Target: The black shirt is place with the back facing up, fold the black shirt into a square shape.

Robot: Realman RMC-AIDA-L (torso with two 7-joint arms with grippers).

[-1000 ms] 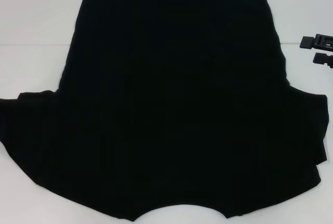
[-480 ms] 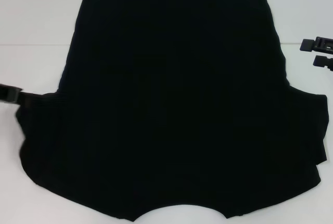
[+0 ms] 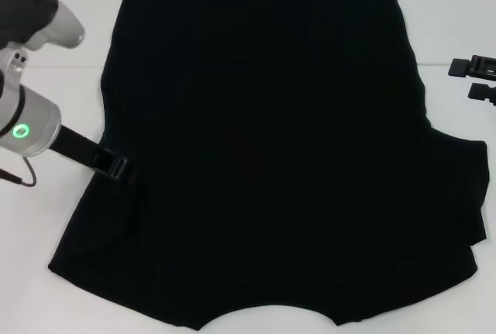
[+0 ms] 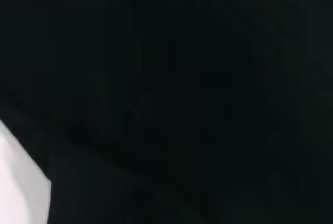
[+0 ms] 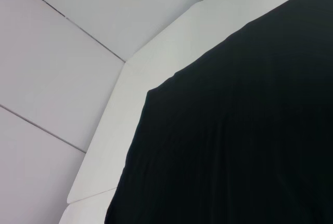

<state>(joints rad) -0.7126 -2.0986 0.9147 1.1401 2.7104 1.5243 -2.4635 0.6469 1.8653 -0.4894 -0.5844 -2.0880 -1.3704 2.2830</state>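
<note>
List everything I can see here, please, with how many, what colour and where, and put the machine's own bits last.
black shirt: one, black, spread flat over most of the table, the sleeve on the robot's right sticking out, the one on its left folded in over the body.
table: one, white, under the shirt, bare at the edges.
floor: pale grey panels beyond the table's edge, seen in the right wrist view.
left arm: one, silver-grey with a green ring light, reaching in from the robot's left.
left gripper: one, black, at the shirt's left edge, on the fabric.
right gripper: one, black, over bare table beside the shirt's right edge.
</note>
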